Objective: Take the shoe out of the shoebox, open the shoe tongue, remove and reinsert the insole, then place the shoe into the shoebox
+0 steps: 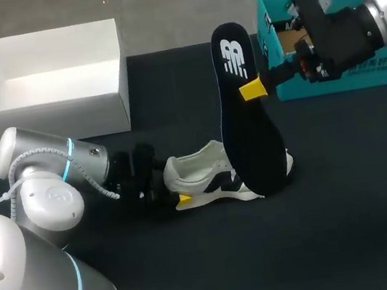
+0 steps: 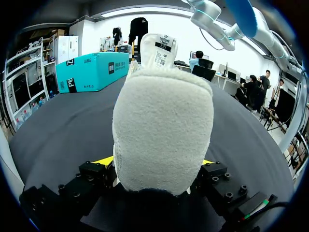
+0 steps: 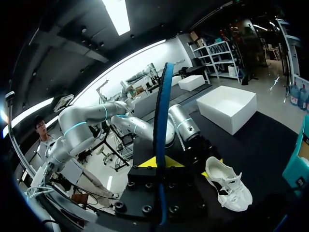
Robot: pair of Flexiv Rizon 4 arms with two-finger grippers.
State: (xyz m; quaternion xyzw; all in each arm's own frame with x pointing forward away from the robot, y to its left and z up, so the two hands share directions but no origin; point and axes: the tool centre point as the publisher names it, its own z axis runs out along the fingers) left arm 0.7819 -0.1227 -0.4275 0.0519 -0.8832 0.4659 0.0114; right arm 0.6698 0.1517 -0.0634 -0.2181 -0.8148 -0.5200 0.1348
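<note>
– Shoes counted?
– One shoe, its heel clamped between the two fingers of the left gripper, sole on the table.
– Insoles?
– One insole, pinched upright between the two fingers of the right gripper, by the shoe. Two boxes are seen: one white shoebox, one teal box.

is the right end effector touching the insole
Touching: the right wrist view shows the insole edge-on between the yellow fingertips of the right end effector, pressed from both sides.

Insole screens forefoot of shoe from above. Shoe's heel covers most of left pincer tips. Teal box cut off at edge.
</note>
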